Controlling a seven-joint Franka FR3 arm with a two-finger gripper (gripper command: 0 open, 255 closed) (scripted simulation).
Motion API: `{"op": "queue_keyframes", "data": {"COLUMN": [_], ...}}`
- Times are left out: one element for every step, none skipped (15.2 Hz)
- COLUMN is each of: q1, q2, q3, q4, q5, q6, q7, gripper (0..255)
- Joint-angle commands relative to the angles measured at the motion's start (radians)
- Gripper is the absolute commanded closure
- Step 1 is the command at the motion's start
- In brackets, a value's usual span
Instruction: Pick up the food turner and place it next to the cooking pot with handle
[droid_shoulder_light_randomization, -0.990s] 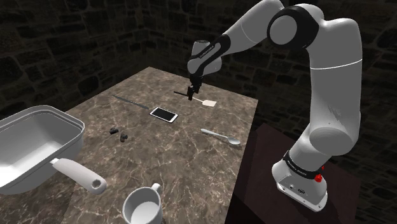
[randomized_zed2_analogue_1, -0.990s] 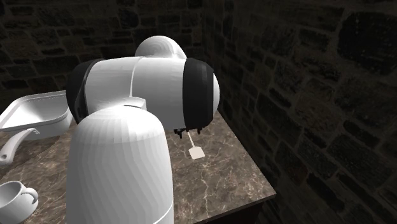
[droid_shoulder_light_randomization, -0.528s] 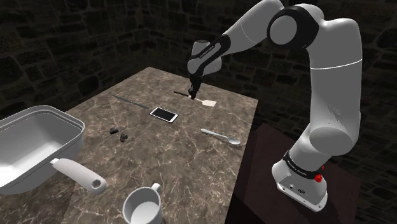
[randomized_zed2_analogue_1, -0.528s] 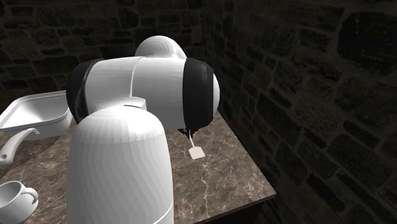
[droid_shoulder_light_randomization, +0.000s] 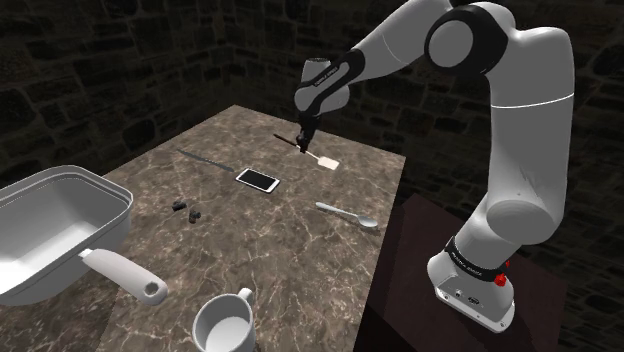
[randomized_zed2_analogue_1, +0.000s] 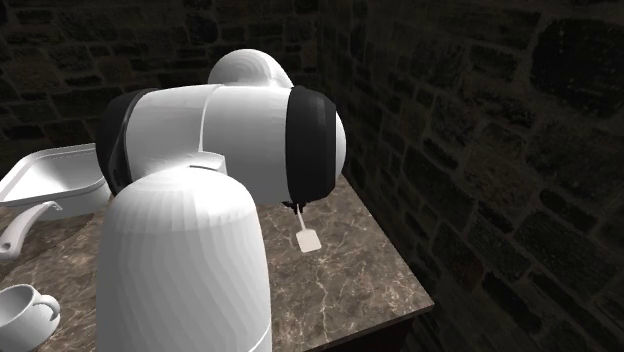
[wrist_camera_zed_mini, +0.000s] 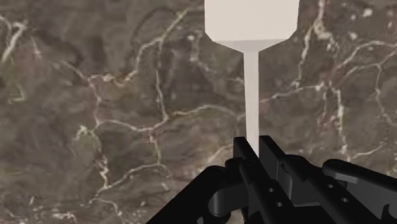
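Fingers of my pincer (wrist_camera_zed_mini: 252, 147) are closed on the thin white shaft of the turner (wrist_camera_zed_mini: 252, 76), which runs between them with no gap showing on either side. I judge it gripped. Its flat square blade lies straight ahead of my fingertips, so the long axis runs on in line with the way my hand looks.

From the shoulder view my pincer (droid_shoulder_light_randomization: 303, 135) hangs over the table (droid_shoulder_light_randomization: 300, 250) near its far edge, towards the corner on that view's right. The turner (droid_shoulder_light_randomization: 327, 161) lies roughly along that edge: dark grip on one side of my fingers, pale blade on the other, lower side. I cannot tell whether the blade is clear of the table or touching it. In the second exterior view the blade (randomized_zed2_analogue_1: 309, 240) hangs just below my arm's elbow.

The pot (droid_shoulder_light_randomization: 100, 235) sits well apart, at the opposite end of the table, overhanging the corner at the shoulder view's lower left, its long handle (droid_shoulder_light_randomization: 125, 272) pointing towards the near edge. So the carry, as I judge it, goes diagonally across the table, over the phone (droid_shoulder_light_randomization: 257, 180), and needs the blade lifted first.
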Motion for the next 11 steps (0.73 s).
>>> {"op": "queue_keyframes", "data": {"q1": [0.0,0.001,0.001,0.002,0.002,0.003,0.003,0.004,0.004,0.005,0.005], "q2": [-0.018,-0.027,-0.036,-0.044,-0.053,-0.061,-0.069,-0.077,-0.085,-0.093,-0.1], "q3": [-0.002,-0.003,-0.004,-0.004,-0.005,-0.006,-0.007,-0.007,-0.008,-0.009,-0.009], "q4": [0.001,0.002,0.004,0.006,0.007,0.01,0.012,0.015,0.017,0.02,0.024], "q5": [-0.003,-0.004,-0.005,-0.007,-0.008,-0.009,-0.011,-0.012,-0.013,-0.015,-0.016], "q6": [-0.019,-0.029,-0.04,-0.05,-0.06,-0.071,-0.081,-0.092,-0.102,-0.113,-0.124], "q7": [0.001,0.002,0.003,0.004,0.005,0.006,0.008,0.009,0.01,0.011,0.012], "gripper": [255,255,255,255,255,255,255,255,255,255,255]}}
